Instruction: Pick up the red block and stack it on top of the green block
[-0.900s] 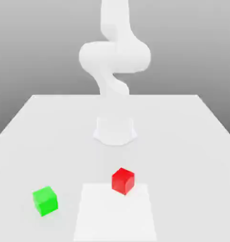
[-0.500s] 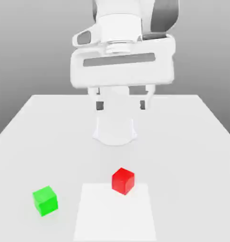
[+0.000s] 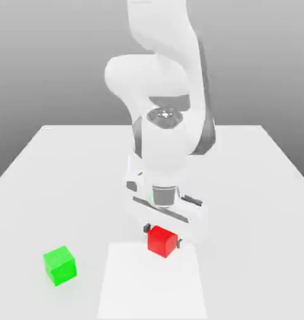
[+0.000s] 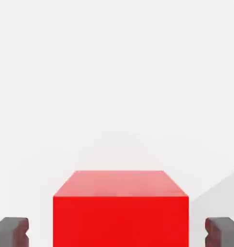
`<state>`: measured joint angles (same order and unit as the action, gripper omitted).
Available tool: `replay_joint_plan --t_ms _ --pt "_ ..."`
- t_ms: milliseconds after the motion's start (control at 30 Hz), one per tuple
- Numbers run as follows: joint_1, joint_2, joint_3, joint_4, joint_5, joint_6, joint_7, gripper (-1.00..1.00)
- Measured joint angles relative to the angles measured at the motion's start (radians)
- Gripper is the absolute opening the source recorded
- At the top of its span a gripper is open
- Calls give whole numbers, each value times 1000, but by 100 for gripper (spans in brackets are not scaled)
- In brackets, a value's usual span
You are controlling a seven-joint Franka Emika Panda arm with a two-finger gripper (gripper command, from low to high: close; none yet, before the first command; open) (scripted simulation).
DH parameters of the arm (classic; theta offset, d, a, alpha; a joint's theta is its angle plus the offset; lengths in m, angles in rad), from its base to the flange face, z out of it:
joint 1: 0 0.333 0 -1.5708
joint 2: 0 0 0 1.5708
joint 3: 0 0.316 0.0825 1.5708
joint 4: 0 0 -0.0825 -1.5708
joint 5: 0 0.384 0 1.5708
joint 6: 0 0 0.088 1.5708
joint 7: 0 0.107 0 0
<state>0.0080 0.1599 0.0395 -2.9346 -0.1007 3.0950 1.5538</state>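
Note:
The red block (image 3: 161, 242) sits on the table at the far edge of a paler square patch (image 3: 152, 281). My gripper (image 3: 163, 232) has come down right over it, one finger on each side. In the hand view the red block (image 4: 120, 212) lies between two dark fingertips (image 4: 10, 232), with a clear gap on both sides, so the gripper is open. The green block (image 3: 59, 265) rests on the table toward the exterior view's left, well apart from the gripper.
The arm's white base (image 3: 139, 175) stands behind the red block near the table's middle. The white table (image 3: 254, 206) spreads wide on both sides.
The arm has swung down from high above the table, and the hand now sits low around the red block. Neither block has moved.

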Motion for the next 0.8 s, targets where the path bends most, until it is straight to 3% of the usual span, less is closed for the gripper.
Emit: replay_joint_plan --t_ms 167,433,800 --pt "2 0 -2 0 -2 1 2 -100" --pt "-9 -262 49 -37 135 -224 -95 -100" --pt "-143 -235 -117 126 62 -361 -418 -100"
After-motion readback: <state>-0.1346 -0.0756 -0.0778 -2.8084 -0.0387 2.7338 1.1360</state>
